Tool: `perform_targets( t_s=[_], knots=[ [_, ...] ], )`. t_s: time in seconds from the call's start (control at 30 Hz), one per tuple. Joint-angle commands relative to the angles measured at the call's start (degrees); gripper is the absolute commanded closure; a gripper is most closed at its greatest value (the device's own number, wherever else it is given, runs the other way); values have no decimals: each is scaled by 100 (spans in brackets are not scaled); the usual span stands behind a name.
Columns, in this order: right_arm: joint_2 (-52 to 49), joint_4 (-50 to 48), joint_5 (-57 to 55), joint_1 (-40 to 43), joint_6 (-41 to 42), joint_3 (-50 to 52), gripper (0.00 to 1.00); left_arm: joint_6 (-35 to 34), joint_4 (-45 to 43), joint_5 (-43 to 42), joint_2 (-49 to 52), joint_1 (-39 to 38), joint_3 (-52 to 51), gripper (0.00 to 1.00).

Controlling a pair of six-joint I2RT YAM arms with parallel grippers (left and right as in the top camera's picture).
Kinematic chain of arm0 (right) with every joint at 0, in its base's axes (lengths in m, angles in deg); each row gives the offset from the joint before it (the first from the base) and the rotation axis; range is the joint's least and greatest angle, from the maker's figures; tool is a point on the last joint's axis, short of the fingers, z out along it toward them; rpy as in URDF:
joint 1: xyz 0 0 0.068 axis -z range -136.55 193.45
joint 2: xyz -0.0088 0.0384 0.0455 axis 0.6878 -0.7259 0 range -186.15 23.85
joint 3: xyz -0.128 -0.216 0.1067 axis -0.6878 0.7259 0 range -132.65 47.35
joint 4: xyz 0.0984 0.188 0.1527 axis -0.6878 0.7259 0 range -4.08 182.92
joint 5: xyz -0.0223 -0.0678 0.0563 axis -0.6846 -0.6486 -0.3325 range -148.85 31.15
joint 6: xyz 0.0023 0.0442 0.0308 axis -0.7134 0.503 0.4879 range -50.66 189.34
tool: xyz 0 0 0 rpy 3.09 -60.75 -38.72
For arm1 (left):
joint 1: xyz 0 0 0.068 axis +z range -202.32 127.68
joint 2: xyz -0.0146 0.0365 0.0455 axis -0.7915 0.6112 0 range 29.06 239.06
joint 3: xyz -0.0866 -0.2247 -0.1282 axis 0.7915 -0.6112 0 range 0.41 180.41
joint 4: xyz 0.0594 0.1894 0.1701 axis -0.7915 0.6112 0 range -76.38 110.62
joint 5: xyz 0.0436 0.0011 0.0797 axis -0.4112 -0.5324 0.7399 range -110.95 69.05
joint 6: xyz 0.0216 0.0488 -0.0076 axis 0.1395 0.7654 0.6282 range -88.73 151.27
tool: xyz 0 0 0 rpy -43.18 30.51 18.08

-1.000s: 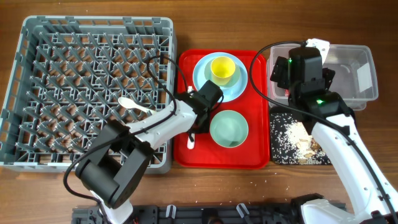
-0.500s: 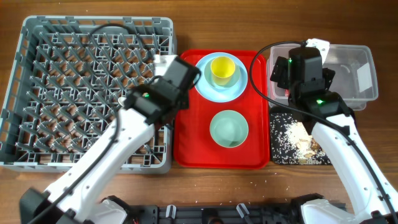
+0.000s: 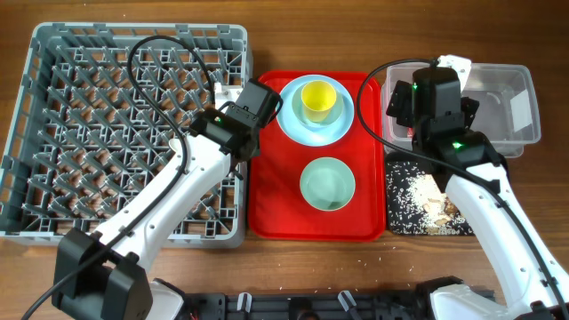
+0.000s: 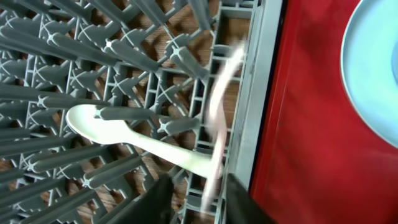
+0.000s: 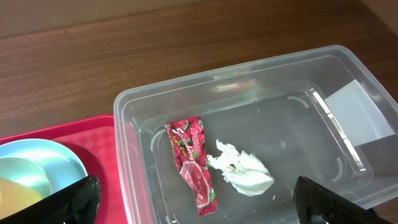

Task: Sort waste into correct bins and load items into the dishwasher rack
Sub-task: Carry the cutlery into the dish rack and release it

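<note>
The grey dishwasher rack (image 3: 133, 34) fills the left side. A white spoon (image 4: 124, 134) lies among its pegs. My left gripper (image 3: 242, 124) hangs over the rack's right edge (image 4: 252, 112), open, with a blurred white fork (image 4: 217, 118) loose between its fingers (image 4: 239, 202). On the pale blue plate (image 3: 342, 120) stands a yellow cup (image 3: 317, 98), and below it sits a mint-green bowl (image 3: 327, 183). My right gripper (image 5: 199, 202) is open over the clear tub (image 5: 249, 65), which holds a red wrapper (image 5: 193, 162) and a white tissue (image 5: 244, 171).
The plate and bowl rest on a flat red tray (image 3: 276, 213) beside the rack. A black tray (image 3: 400, 222) with whitish crumbs and beige chunks lies below the clear tub (image 3: 524, 98). Cables arc over both arms.
My left arm has moved from the red tray to the rack's right edge with the fork. Its jaws have parted and the fork now blurs between them. The right arm has not moved.
</note>
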Motion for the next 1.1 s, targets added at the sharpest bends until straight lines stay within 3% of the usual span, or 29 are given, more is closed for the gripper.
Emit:
perform_targets(
  t_s=[0.0, 0.1, 0.27, 0.33, 0.4, 0.47, 0.5, 0.6, 0.63, 0.7, 0.8, 0.97, 1.07],
  knots=[
    [20, -9, -57, 24, -7, -76, 0, 46, 74, 83, -52, 22, 177, 69],
    [20, -9, -57, 24, -7, -76, 1, 168, 74, 9, -367, 9, 321, 67],
    [20, -7, -57, 24, -7, -76, 0, 166, 74, -2186, -723, 4, 326, 68],
    [20, -9, -57, 24, -9, -76, 0, 168, 168, -2498, -671, 4, 317, 67],
    [20, -9, -57, 24, -7, -76, 0, 83, 509, -1615, -662, 61, 317, 64],
    [20, -7, -57, 24, -7, -76, 0, -627, 916, -481, -664, 350, 317, 64],
    [20, -9, -57, 24, -7, -76, 0, -750, 999, -358, -664, 568, 317, 63],
    [20, -9, -57, 24, -9, -76, 0, -1355, 999, -444, -664, 1510, 317, 64],
    [20, -9, -57, 24, -7, -76, 0, -1764, 981, -629, -662, 1829, 317, 67],
    [20, -9, -57, 24, -7, -76, 0, -1853, 894, -1187, -662, 2052, 317, 73],
    [20, -9, -57, 24, -7, -76, 0, -2343, 737, -1467, -662, 2090, 260, 76],
    [20, -7, -57, 24, -9, -76, 0, -4439, 422, -710, -662, 2090, -522, 70],
    [20, -9, -57, 24, -7, -76, 0, -4496, 22, -538, -662, 2090, -964, 70]
  ],
)
